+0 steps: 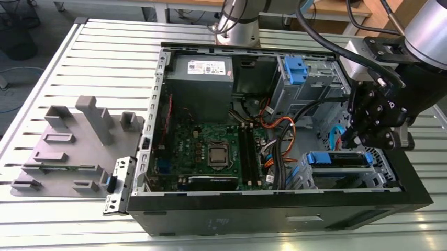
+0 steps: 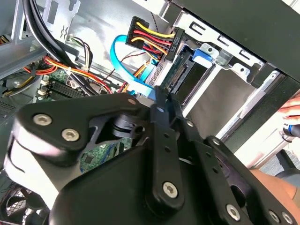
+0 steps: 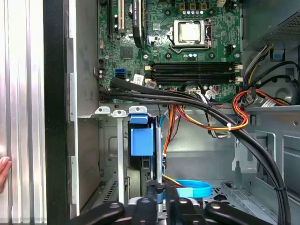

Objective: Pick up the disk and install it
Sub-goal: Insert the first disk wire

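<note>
Hovering over the near corner of the computer case at the exterior view's right, the gripper looks pressed together, pinching nothing. The disk sits in the drive cage just below. Press squarely, clear of the blue cable.

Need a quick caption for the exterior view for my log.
The gripper poised beside the blue-framed disk inside the open computer case, at the exterior view's right.

Blue-framed disk on edge in the case's drive bay.
</note>
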Motion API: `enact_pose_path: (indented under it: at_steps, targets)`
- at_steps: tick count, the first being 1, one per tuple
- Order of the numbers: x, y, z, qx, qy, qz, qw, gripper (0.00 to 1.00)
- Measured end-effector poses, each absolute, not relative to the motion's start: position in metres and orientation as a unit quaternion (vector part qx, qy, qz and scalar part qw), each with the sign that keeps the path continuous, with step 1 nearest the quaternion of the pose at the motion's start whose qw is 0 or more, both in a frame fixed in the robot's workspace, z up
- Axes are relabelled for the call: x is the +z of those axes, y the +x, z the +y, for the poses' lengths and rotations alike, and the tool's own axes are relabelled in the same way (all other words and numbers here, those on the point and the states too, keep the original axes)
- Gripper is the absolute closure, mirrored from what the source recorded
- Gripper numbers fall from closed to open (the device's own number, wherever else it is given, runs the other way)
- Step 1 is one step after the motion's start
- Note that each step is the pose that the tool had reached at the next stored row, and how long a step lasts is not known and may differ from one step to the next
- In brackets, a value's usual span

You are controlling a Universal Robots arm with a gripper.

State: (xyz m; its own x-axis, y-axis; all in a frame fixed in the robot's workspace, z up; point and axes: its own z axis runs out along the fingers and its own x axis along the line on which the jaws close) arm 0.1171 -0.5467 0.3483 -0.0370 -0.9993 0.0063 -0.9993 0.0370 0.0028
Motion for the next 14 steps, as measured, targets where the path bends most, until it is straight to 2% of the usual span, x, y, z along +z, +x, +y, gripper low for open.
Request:
enact_pose_path:
  at_steps: [1, 2, 14]
  targets:
    - [0.3483, 0.1171, -0.5467, 0.001, 0.694, -0.72, 0.003, 0.78]
    - [0.3483, 0.1171, -0.5467, 0.001, 0.694, -0.72, 0.003, 0.84]
    - [0.3479, 0.1164, -0.5467, 0.001, 0.694, -0.72, 0.003, 0.84]
